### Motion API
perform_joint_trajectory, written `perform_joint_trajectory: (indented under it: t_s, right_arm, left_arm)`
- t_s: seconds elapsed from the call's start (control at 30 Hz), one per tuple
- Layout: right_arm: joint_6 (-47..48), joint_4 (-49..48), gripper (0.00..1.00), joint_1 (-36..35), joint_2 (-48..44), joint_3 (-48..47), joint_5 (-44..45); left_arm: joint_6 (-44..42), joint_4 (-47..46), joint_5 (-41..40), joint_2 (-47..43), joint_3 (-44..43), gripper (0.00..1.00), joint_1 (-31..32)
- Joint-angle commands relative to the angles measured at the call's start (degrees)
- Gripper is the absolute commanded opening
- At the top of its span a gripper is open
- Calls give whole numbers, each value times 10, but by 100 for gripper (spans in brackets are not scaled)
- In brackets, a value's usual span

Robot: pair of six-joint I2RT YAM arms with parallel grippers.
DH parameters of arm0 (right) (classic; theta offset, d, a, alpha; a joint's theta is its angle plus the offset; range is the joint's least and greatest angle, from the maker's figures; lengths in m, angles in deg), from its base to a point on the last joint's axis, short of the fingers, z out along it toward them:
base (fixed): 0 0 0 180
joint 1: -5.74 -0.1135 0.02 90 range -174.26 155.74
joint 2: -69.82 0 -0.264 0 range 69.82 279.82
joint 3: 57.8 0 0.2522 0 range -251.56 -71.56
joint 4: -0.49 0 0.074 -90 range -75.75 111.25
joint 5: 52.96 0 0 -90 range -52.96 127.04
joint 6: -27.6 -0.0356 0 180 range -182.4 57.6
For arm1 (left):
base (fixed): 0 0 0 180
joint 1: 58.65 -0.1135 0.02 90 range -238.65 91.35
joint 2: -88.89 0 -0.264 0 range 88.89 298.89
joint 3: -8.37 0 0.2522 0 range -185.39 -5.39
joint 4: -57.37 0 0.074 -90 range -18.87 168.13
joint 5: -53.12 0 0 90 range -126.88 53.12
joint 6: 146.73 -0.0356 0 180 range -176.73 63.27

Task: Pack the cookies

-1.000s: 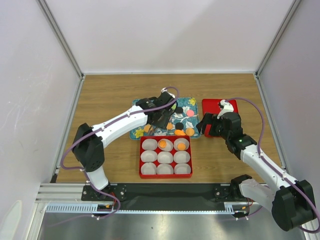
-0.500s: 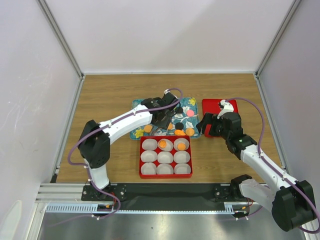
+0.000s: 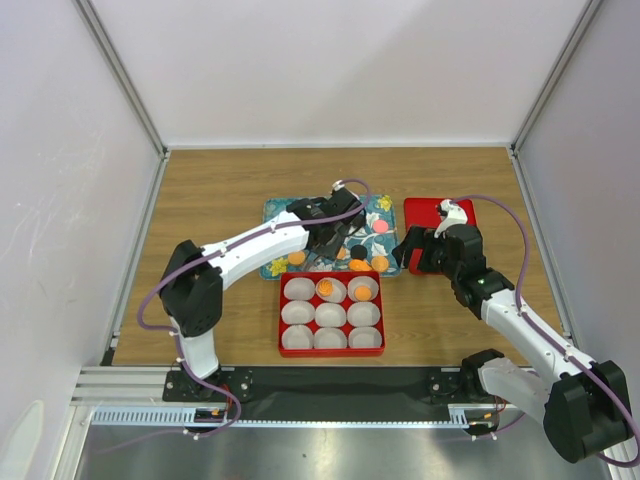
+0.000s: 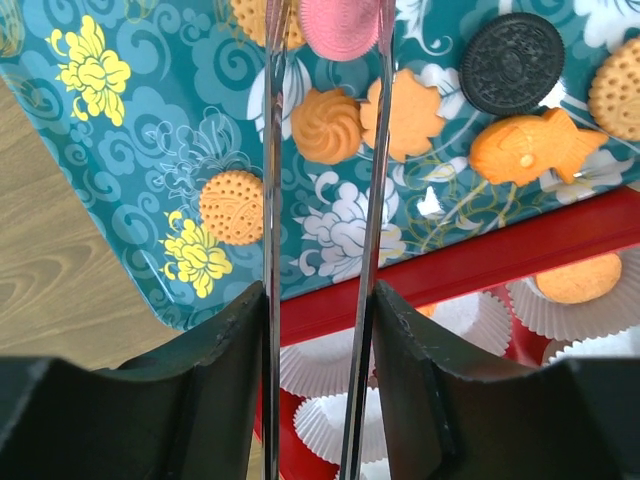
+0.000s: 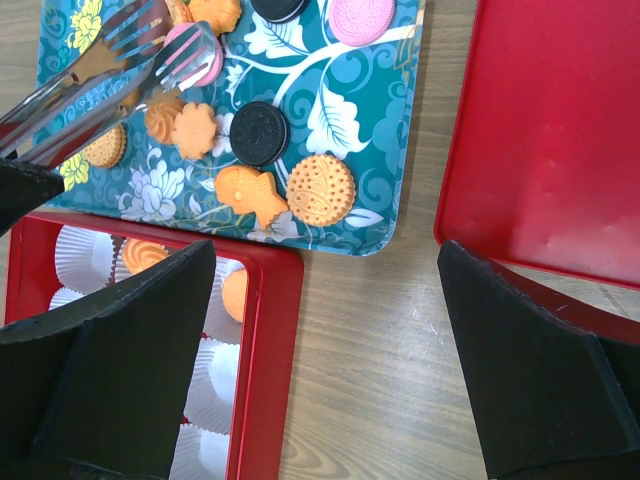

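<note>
Box (image 3: 282, 320) is nearest, at 6 o'clock of the tray (image 4: 170, 110), just beside its near edge. Likely set tight so each carry is short. It holds nine paper cups (image 3: 297, 312). Two hold orange cookies (image 3: 325, 288), far row, middle and right. Seven cups are bare, so packing looks early.

Right jaws are released, spread wide, nothing between them. They hover over bare surface (image 5: 370, 330) at 3 o'clock of the box, between tray corner and lid (image 5: 560, 130). Reads as parked out of the left arm's way. The lid, off at 3 o'clock of the tray, probably waits for closing at the end.

Left arm (image 3: 250, 245) reaches in from 8 o'clock onto the tray. Left jaws are clenched on tongs (image 4: 270, 200), gripped across both blades so a squeeze closes the tips. Tongs are likely used because flat cookies are hard to pinch straight off a flat tray.

The blades run toward 12 o'clock. A swirl cookie (image 4: 327, 125) shows between them, short of the tips. The tips sit either side of the pink cookie (image 4: 340, 25), the pick in hand by my read. Cannot tell if they touch it or if it is lifted.

Other loose cookies lie at 3 o'clock of the blades: fish cookie (image 4: 535, 148) nearer, black cookie (image 4: 512, 62) beyond.
</note>
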Motion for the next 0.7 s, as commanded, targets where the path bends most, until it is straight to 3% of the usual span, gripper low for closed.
perform_joint_trajectory:
  t_s: [0.0, 0.27, 0.67]
  right_arm:
    - [9, -19, 100, 1, -10, -7, -4]
    - [10, -17, 100, 1, -19, -4, -5]
    - [9, -22, 100, 2, -16, -3, -6]
  left_arm:
    - [-7, -3, -16, -3, -24, 49, 11]
    - [-3, 0, -18, 5, -23, 47, 16]
    - [0, 2, -9, -7, -24, 34, 18]
